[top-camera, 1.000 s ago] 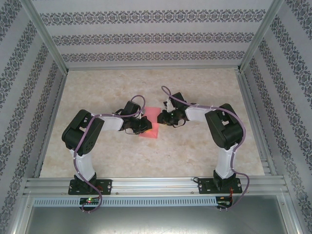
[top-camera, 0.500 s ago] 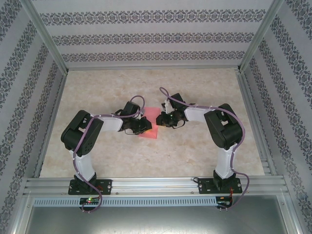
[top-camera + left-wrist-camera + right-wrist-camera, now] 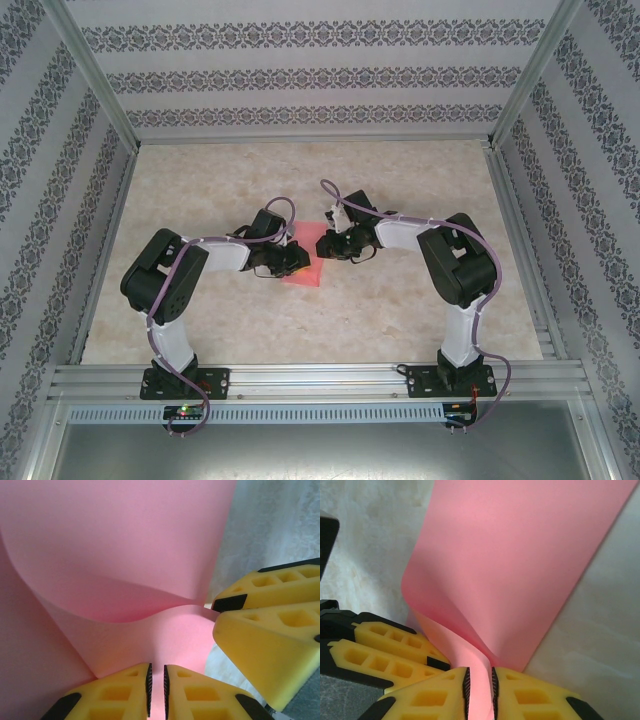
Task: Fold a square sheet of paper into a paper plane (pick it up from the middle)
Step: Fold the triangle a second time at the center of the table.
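Pink square sheet (image 3: 115,545) between part-open claws on both sides.
left claw (image 3: 156,687) part open at its 9 o'clock edge, right claw (image 3: 480,690) at 2 o'clock; paper buckles between.

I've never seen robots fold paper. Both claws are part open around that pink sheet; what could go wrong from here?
The left gripper and right gripper are each part open around a thin bit of the paper; pulling apart might let it slip. The paper bows in a loose curve, so a crease could land crooked. Their yellow fingers sit very close and might bump.
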### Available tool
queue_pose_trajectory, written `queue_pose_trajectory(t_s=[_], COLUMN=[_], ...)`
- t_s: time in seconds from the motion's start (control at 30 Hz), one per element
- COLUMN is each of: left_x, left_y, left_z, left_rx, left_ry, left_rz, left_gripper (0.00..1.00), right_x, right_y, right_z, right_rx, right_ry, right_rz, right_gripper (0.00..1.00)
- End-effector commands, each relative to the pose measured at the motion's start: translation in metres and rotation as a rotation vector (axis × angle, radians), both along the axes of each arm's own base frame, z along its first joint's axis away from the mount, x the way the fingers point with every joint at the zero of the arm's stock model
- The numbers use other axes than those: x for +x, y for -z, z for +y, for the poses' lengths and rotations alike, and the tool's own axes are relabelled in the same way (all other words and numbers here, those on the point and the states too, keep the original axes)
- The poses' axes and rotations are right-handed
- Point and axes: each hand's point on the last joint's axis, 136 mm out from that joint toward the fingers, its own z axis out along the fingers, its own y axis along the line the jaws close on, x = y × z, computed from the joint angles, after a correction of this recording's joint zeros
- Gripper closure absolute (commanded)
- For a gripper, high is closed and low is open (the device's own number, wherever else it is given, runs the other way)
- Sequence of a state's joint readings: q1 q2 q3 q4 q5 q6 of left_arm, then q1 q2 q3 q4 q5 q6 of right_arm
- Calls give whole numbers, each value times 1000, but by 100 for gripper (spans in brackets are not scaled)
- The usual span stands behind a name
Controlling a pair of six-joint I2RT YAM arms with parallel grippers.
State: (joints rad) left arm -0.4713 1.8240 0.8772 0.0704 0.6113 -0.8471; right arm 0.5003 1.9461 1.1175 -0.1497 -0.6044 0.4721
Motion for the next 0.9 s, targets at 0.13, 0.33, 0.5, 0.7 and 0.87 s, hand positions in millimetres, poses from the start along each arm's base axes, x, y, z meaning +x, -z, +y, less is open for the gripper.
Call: queue_pose_trajectory(t_s=[0.13, 0.33, 0.5, 0.7, 0.87], left_x=[-6, -6, -5, -1, -1], left_y=[-5, -12, -26, -37, -36], left_z=[1, 3, 10, 56, 78], left_rx=[8, 10, 37, 201, 220], left_ry=[-8, -13, -33, -182, -279], left_rz=[7, -7, -41, -108, -116], left_gripper=[82, 82, 80, 72, 69], right_x=[-4, -7, -8, -21, -37], right_y=[-8, -10, -20, -42, -45], right_z=[10, 10, 13, 35, 56], right_rx=[36, 36, 57, 157, 202], right_ry=[-57, -60, -64, -107, -153], right_rz=[-6, -7, -31, -44, -29], right_gripper=[82, 92, 99, 99, 99])
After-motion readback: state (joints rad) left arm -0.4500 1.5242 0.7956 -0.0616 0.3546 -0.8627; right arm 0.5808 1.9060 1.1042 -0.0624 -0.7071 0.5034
